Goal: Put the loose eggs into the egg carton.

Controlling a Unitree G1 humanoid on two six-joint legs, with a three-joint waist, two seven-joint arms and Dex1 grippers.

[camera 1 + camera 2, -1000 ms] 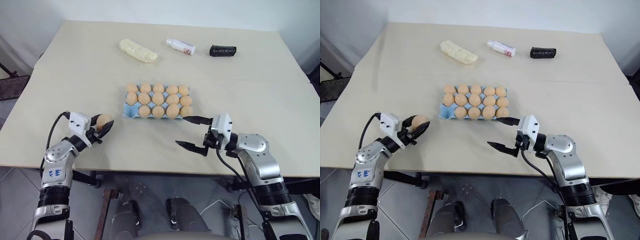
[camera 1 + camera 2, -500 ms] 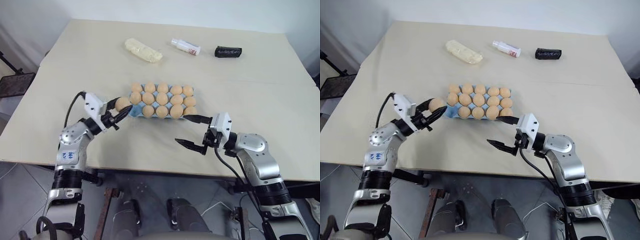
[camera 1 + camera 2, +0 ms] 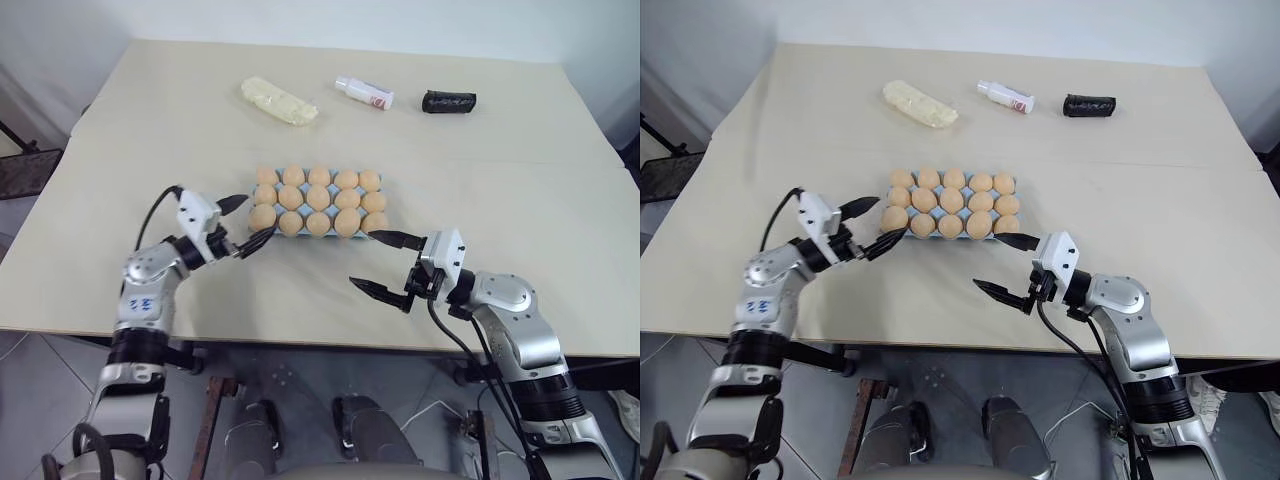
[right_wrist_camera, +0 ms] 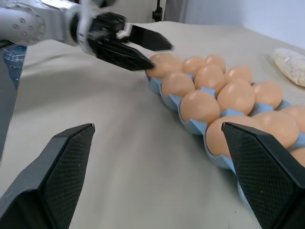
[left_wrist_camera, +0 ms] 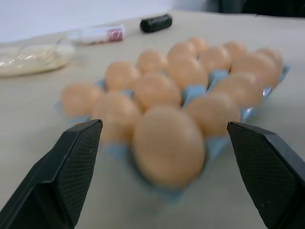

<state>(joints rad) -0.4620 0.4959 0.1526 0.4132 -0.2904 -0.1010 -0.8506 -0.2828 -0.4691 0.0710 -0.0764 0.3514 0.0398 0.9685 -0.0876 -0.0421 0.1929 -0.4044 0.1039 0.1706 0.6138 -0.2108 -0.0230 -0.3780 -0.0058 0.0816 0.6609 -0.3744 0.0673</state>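
The light-blue moulded egg carton (image 3: 262,229) lies near the middle of the pale beige table (image 3: 150,130), and all 15 of its cups, 3 rows of 5, hold smooth tan-orange oval eggs (image 3: 318,199). The egg in the carton's near-left corner cup (image 3: 262,216) sits between the 2 black fingers of the left gripper (image 3: 244,223), whose jaws stand wide apart on either side of it without touching it, as the left wrist view shows. The right gripper (image 3: 378,263) hovers just off the carton's near-right corner, its 2 black fingers (image 3: 398,240) spread wide with nothing between them. Beyond the carton, toward the table's far edge, lie 3 things well apart from it: a pale yellow lumpy oblong packet (image 3: 277,101), a small white tube with a red label (image 3: 363,93), and a small black rectangular pouch (image 3: 448,101).
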